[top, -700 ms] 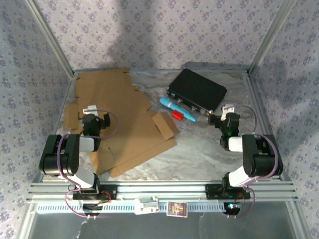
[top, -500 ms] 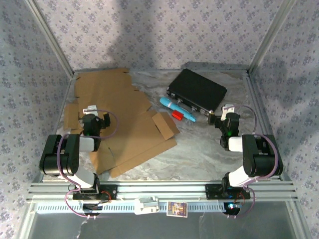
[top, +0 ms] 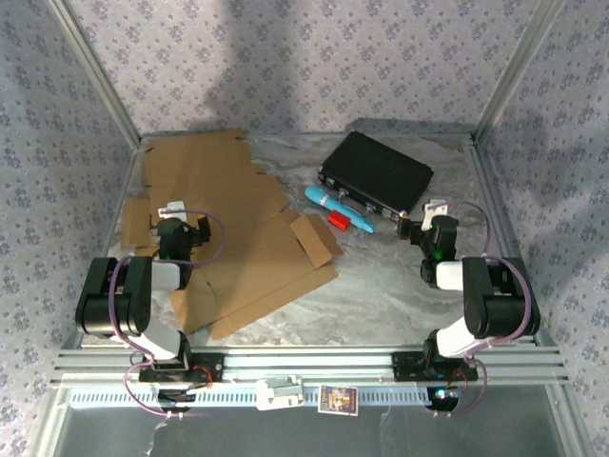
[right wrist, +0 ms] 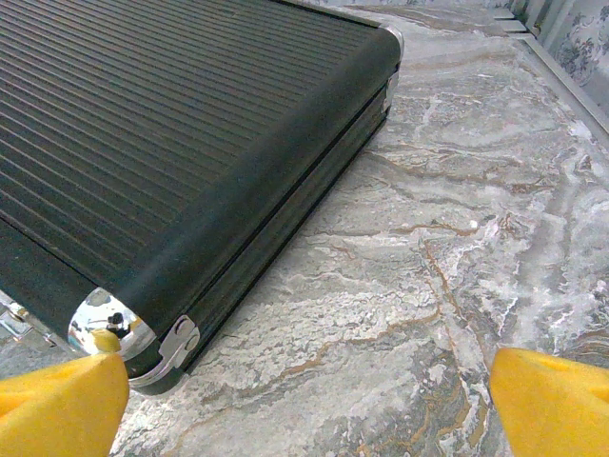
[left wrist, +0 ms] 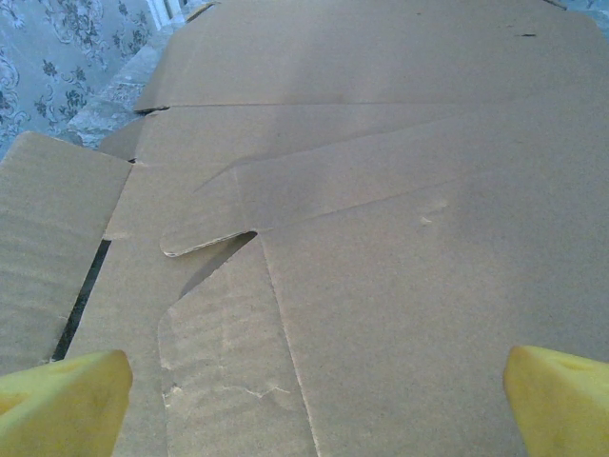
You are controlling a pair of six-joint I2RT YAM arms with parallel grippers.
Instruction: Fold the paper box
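Since the paper box (top: 243,205) lies flat at ten o'clock, folding seems unstarted. The left gripper (top: 179,225), over it, and the right gripper (top: 427,219) stand spread; next, lift a flap.

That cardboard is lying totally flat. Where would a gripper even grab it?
Probably the small flap jutting from the right edge of the cardboard, approached from the right, low over the table. It sticks out with free edges, so a finger might slip under; the flat middle offers no edge.
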